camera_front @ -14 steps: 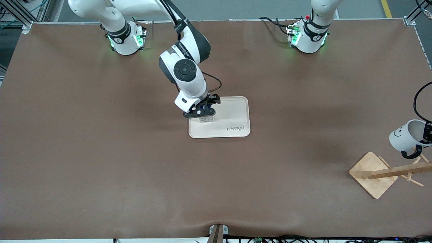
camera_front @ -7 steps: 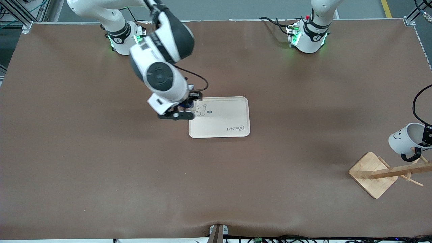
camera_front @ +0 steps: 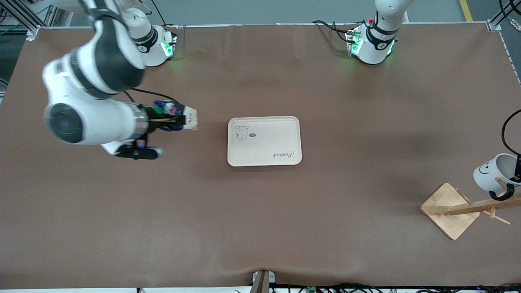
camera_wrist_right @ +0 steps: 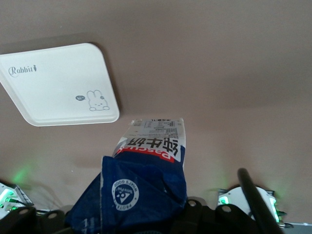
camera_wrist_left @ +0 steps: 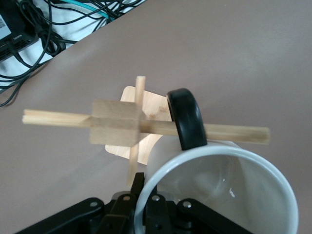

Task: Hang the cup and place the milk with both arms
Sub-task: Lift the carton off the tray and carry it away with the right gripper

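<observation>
Left wrist view is showing the cup's (camera_wrist_left: 219, 190) handle looping a rack (camera_wrist_left: 146, 127) peg, left claw (camera_wrist_left: 146, 204) pinching its rim. Right claw (camera_front: 173, 121) is pinching the milk (camera_front: 179, 118) sideways over bare worktop (camera_front: 260, 211) beside the tray (camera_front: 264, 158)

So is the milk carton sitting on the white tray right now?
No, the milk is held in the air by the right gripper over bare table, beside the tray, toward the right arm's end.

Brown table cover (camera_front: 260, 228), grey floor (camera_front: 252, 10) past edge, cables (camera_wrist_left: 29, 29), alu frame (camera_front: 20, 16).
</observation>
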You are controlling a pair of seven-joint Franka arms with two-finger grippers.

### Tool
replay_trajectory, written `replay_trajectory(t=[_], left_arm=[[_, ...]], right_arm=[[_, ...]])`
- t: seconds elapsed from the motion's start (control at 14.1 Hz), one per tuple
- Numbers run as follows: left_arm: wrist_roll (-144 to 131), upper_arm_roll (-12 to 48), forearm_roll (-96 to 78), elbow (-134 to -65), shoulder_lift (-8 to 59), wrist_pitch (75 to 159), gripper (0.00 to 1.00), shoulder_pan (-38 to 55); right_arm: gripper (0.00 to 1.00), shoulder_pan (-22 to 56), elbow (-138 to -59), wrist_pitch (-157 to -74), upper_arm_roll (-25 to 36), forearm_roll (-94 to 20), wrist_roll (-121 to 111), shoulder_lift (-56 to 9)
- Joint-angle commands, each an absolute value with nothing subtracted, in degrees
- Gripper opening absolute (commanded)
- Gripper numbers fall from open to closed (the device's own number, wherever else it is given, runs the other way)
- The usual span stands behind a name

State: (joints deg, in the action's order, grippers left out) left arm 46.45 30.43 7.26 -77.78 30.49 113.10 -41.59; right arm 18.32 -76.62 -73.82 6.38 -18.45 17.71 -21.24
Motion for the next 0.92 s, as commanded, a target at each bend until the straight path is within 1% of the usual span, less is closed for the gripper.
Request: replay_trajectory(t=[0.0,0.14,0.28,0.5,0.64,0.85], left_arm=[[46.93,30.41,7.74,-76.38,31.73,113.64,1.0,-41.04],[46.5,30.58,7.65,-76.46,30.94,112.86,1.0,-40.96],[43.17,30.85,7.73,-76.64,29.63,111.02,1.0,-40.87],[37.63,31.11,7.65,-76.64,26.9,107.5,1.0,-40.43],[33.6,31.2,7.65,-76.81,25.15,105.04,1.0,-40.08],[27.62,33.57,7.65,-76.82,23.56,102.05,1.0,-40.17]], right_arm=[[0.0,12.23,-80.42,-72.95,5.27,-15.49,9.53,-17.49],[0.0,10.29,-80.86,-72.95,5.36,-10.14,8.09,-16.79],[0.0,8.62,-82.96,-76.01,5.27,-4.07,8.09,-15.65],[0.0,4.06,-87.17,-79.44,5.27,-3.08,4.51,-14.24],[0.0,0.28,-91.99,-83.91,5.27,-2.99,-1.73,-12.75],[0.0,-4.73,-99.56,-90.77,5.27,-2.99,-10.25,-10.64]])
